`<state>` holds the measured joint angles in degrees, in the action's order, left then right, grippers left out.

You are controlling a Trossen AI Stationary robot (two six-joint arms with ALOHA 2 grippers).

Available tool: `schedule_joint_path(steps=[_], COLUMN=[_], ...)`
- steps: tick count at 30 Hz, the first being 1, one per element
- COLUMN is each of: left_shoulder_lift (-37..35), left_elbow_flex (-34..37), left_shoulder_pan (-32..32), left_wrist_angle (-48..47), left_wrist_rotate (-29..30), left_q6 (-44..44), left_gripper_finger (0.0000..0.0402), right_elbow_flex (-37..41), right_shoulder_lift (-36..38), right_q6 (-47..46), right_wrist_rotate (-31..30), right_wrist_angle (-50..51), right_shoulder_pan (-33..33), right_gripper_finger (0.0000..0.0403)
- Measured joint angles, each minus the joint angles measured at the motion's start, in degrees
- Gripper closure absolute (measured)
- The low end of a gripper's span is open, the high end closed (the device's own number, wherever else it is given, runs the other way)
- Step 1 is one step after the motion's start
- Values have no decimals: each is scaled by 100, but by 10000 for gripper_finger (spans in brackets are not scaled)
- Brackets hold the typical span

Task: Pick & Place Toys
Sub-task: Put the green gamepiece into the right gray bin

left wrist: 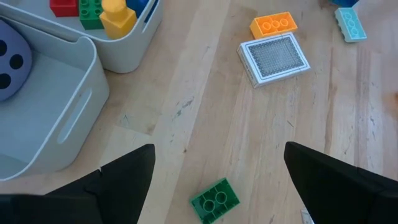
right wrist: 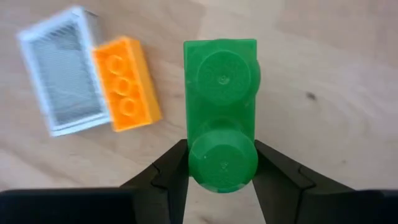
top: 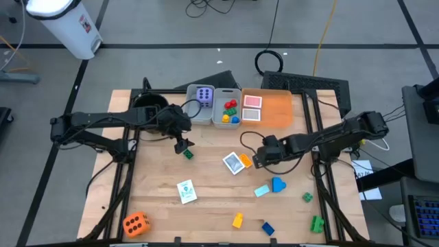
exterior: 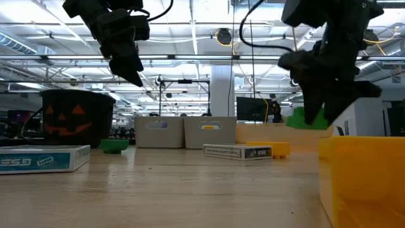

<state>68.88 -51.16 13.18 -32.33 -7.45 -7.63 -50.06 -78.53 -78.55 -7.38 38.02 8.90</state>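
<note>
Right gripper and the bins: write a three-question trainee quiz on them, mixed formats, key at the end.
1. True or false: the right gripper holds a green brick.
2. What lies beside the picture card under it? A) orange brick B) purple die C) yellow brick
3. Fill in: the left gripper hangs open above a small ___ brick.

Key: 1 true; 2 A; 3 green.
</note>
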Motion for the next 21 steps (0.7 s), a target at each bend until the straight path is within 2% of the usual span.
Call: schedule_joint_path(steps=[6,11,17,21], left_shoulder_lift=[0,0,0,0], left_elbow_flex=[0,-27,-308,-619], left_shoulder_pan=[69,87,138,290], left_wrist_angle=[122,303,307,271], left_wrist_rotate=[-6,-79,-143,-428], left_q6=[1,88,272,302], left_gripper_finger=[39,39,39,39], right_elbow_flex=[0,-137,-915,-1643], right_shoulder_lift=[618,818,719,610], right_q6=[730,1383,2514,3285], right_wrist_rotate=[-2,-9,-24,-28], right_wrist_angle=[-442,-939,-1105,-759], right_shoulder_pan=[-298,-578,-935,-1183], right_gripper_finger=[264,268,270,270])
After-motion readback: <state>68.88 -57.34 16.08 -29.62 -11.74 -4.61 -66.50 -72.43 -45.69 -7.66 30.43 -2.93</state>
